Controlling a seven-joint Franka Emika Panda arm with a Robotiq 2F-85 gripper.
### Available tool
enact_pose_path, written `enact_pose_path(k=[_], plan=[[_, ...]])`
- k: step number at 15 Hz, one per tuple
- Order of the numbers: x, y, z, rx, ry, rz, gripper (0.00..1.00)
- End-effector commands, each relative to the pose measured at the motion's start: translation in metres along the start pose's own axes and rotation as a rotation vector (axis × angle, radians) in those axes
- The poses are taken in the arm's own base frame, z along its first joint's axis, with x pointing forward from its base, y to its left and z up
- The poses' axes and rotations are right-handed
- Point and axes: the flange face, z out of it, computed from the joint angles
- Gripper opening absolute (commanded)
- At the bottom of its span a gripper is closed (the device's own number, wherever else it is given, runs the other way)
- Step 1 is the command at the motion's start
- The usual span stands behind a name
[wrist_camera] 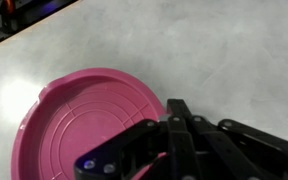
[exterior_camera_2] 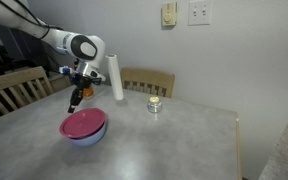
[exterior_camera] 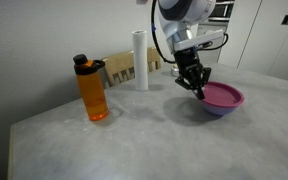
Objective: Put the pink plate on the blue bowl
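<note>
pink plate lies on blue bowl, gripper apparently just above.

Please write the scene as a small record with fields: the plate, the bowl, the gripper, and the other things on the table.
pink plate: lies on top of the blue bowl, hollow side up
blue bowl: stands on the table, under the plate
gripper: at the plate's edge, appears shut, holds nothing
orange bottle: upright, apart from the bowl
white cylinder: upright
small jar: near the chair
task state: plate appears placed
</note>
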Motion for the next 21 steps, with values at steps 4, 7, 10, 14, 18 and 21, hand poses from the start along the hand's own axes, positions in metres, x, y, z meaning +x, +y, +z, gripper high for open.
enact_pose_path(k=[4,7,10,14,18,21], plan=[[0.002,0.004,0.003,-0.026,-0.004,0.011,0.00],[0.002,0.007,0.003,-0.038,-0.008,0.020,0.00],[0.002,0.013,0.002,-0.050,-0.009,0.035,0.00],[0.003,0.017,0.000,-0.058,-0.006,0.049,0.00],[0.005,0.019,0.000,-0.067,-0.009,0.054,0.00],[0.005,0.021,-0.002,-0.075,-0.004,0.057,0.00]])
